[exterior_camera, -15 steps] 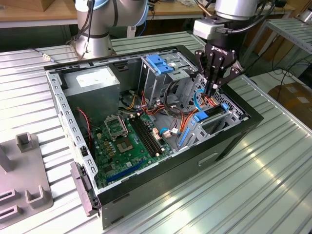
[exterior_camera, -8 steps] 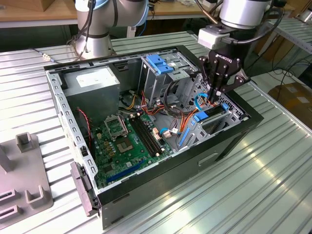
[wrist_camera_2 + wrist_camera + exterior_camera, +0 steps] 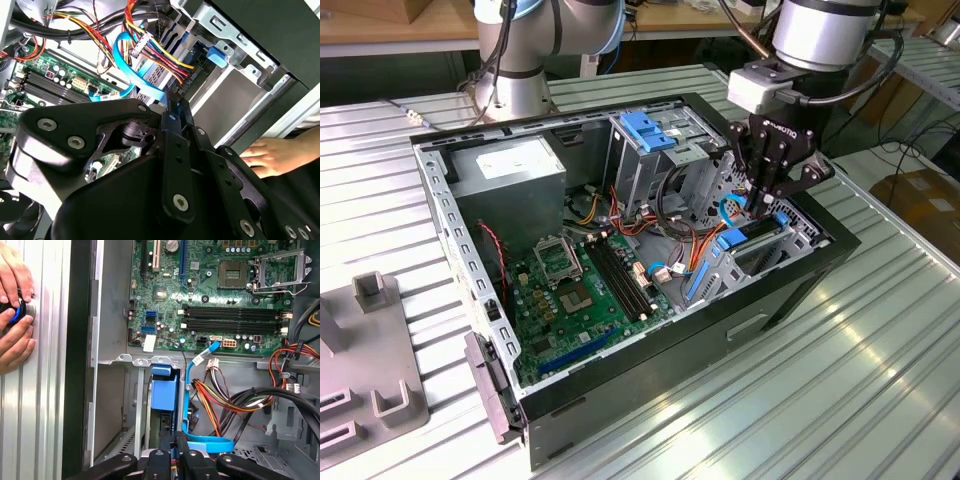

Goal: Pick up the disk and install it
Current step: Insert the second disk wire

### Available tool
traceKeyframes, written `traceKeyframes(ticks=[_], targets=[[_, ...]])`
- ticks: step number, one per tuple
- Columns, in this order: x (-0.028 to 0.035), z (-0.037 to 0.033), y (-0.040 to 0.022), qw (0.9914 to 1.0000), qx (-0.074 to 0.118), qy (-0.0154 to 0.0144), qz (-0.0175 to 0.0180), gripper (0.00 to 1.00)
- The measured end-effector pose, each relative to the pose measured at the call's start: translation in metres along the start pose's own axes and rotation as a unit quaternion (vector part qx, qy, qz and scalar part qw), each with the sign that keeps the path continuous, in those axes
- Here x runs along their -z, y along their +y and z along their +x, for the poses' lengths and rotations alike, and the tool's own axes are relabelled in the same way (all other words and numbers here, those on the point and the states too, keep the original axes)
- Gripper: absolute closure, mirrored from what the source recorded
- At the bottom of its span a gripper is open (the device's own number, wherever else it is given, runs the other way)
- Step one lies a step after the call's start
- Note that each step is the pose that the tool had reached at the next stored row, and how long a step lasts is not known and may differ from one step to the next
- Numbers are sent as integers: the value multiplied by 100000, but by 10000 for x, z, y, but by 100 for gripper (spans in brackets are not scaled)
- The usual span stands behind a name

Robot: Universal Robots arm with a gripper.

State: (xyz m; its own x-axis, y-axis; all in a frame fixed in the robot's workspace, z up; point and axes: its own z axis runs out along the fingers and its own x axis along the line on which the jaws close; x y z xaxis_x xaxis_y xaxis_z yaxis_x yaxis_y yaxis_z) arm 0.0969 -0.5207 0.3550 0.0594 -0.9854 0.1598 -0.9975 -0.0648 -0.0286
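Observation:
The disk (image 3: 164, 390) stands on edge in the drive bay at the case's front corner, with its blue bracket (image 3: 735, 239) showing at the top of the slot. My gripper (image 3: 766, 203) hangs straight over that bay, and its black fingers (image 3: 167, 456) are shut side by side just above the disk's dark upper edge. Nothing is visible between them. A blue flat data cable (image 3: 189, 390) loops past the fingertips, and in the second wrist view it curls right behind my gripper (image 3: 173, 111).
The open computer case (image 3: 800, 280) lies on a ribbed metal table (image 3: 880, 380). Inside are the motherboard (image 3: 580, 290), a grey power-supply box (image 3: 510, 170), an upper blue drive cage (image 3: 650, 130) and bundled coloured wires (image 3: 220, 400). A person's hands (image 3: 12, 315) rest beside the case.

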Motion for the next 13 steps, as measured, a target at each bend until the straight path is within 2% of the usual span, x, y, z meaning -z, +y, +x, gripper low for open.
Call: traceKeyframes(ticks=[2,4,5,9,12,13], targets=[[-12,13,9,99999,-65,-207,324,84],[-31,38,15,99996,-121,-636,652,84],[-41,47,17,99993,-145,-930,723,84],[-61,72,23,99984,-190,-1548,861,84],[-72,108,29,99961,-252,-2601,957,84],[-73,107,28,99960,-249,-2637,957,84]])
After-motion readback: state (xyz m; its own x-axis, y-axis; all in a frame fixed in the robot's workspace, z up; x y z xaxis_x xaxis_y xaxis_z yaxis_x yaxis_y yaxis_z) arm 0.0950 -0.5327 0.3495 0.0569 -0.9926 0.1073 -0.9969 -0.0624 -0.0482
